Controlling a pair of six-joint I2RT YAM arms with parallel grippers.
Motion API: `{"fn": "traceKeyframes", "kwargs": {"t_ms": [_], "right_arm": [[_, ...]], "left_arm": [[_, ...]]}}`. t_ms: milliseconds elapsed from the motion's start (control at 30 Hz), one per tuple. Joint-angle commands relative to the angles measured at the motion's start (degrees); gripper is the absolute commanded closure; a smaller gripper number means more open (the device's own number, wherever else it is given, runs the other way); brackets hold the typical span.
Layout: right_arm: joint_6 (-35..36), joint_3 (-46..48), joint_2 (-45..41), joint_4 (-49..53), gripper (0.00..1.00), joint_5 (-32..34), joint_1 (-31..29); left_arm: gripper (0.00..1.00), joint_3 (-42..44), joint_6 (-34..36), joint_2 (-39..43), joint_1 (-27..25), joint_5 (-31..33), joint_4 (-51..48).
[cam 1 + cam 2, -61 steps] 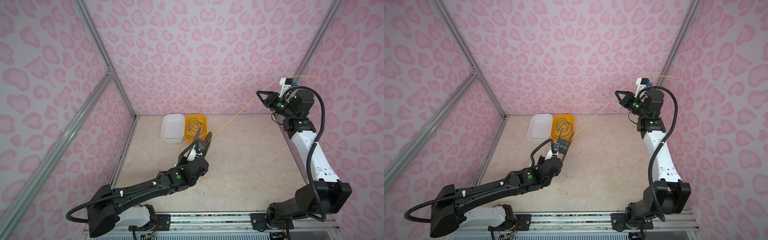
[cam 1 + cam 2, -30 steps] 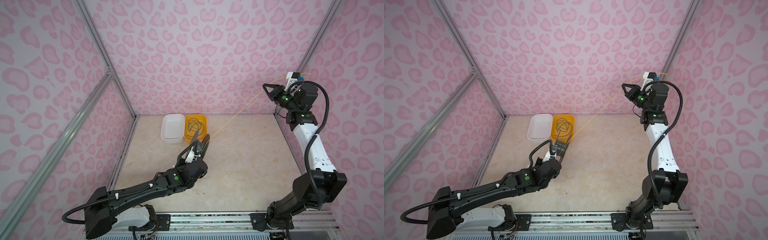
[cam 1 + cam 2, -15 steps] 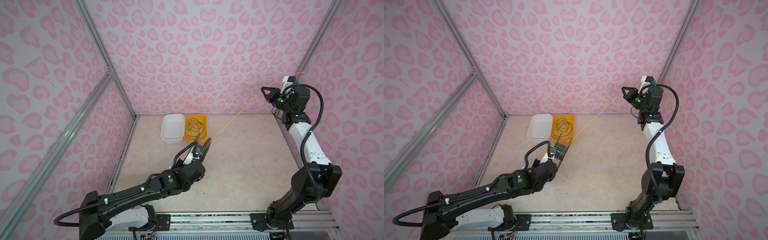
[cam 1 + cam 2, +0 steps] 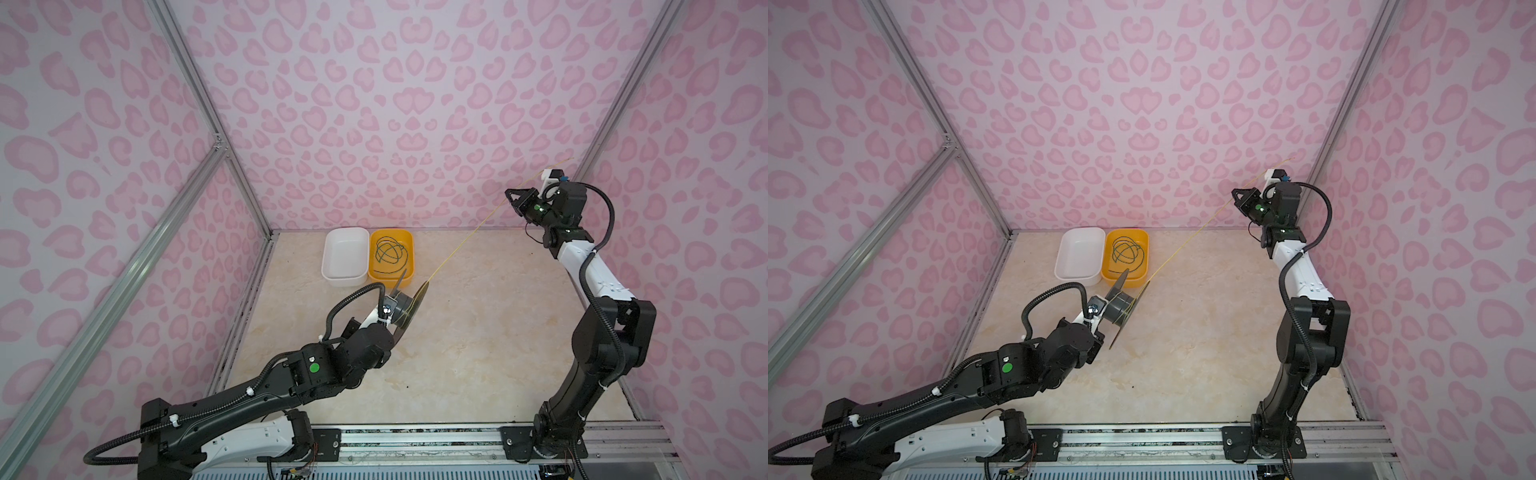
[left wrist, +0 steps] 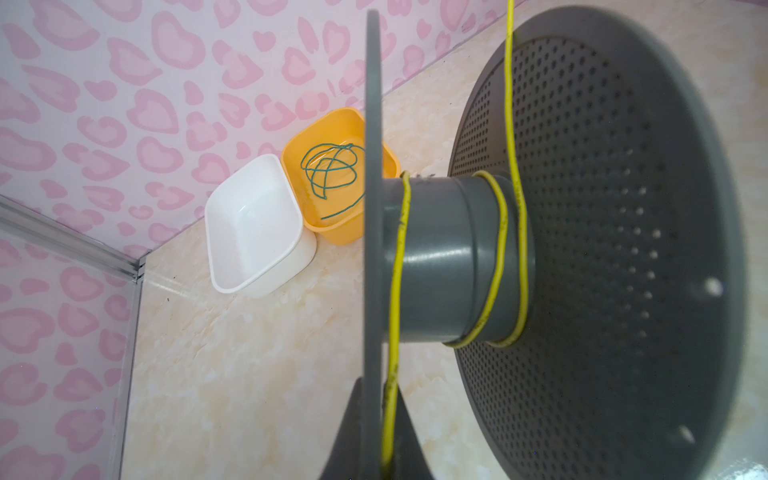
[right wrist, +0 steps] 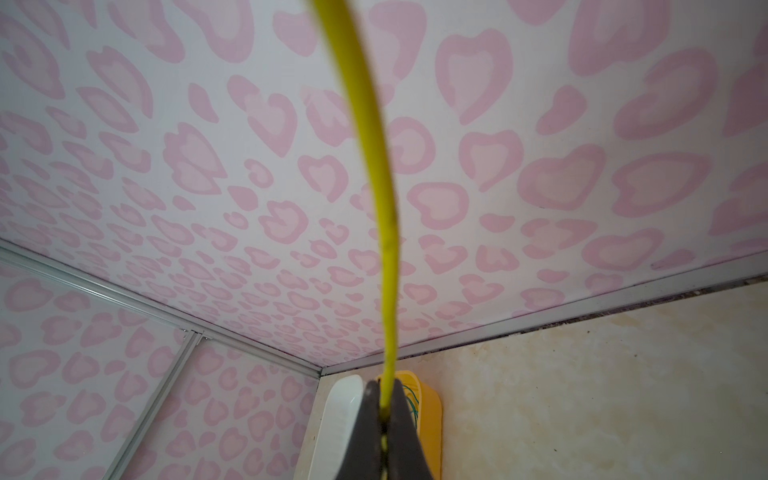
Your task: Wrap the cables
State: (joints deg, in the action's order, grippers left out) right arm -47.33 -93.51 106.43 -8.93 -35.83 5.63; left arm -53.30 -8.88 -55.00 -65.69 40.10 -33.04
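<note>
My left gripper (image 5: pixel 380 401) is shut on the thin flange of a grey spool (image 5: pixel 432 257), pinching the yellow cable (image 5: pixel 500 232) against it. Three yellow turns lie around the hub. In both top views the spool (image 4: pixel 405 307) (image 4: pixel 1121 309) hangs above the table's middle. From it the yellow cable (image 4: pixel 469 240) (image 4: pixel 1192 242) runs taut up to my right gripper (image 4: pixel 513 195) (image 4: pixel 1239 194), raised near the back right corner. The right gripper (image 6: pixel 384 399) is shut on the yellow cable (image 6: pixel 388 249). The green cable (image 4: pixel 390 251) (image 5: pixel 328 174) lies coiled in the orange bin (image 4: pixel 409 249).
An empty white bin (image 4: pixel 345 257) (image 4: pixel 1079 253) stands against the orange bin (image 4: pixel 1145 253) at the back wall. Pink patterned walls with metal posts close in the marble table on three sides. The arms' bases sit on a rail at the front.
My right gripper has swung left and a little lower, still holding the yellow cable. The left arm has shifted and the spool has turned, its hub now showing.
</note>
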Motion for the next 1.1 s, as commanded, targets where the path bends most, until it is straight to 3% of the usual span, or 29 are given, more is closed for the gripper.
{"fn": "traceKeyframes", "kwargs": {"t_ms": [0, 433, 767, 1067], "right_arm": [[0.4, 1.9, 1.4, -9.8, 1.0, 12.6, 0.3], [-0.5, 23.1, 0.7, -21.6, 1.0, 15.7, -4.3], [0.4, 37.4, -2.3, -27.3, 1.0, 21.7, -8.8], [0.7, 46.4, -4.0, -31.6, 1.0, 26.9, -17.3]], "left_arm": [[0.96, -1.3, 2.3, 2.8, 0.0, -3.5, -4.8], [0.96, -8.1, 1.7, 5.0, 2.1, -13.5, 2.7], [0.96, -13.1, -4.6, 2.8, 14.8, -24.0, 14.0], [0.96, -15.8, -12.5, -2.5, 22.1, -20.6, 25.9]]}}
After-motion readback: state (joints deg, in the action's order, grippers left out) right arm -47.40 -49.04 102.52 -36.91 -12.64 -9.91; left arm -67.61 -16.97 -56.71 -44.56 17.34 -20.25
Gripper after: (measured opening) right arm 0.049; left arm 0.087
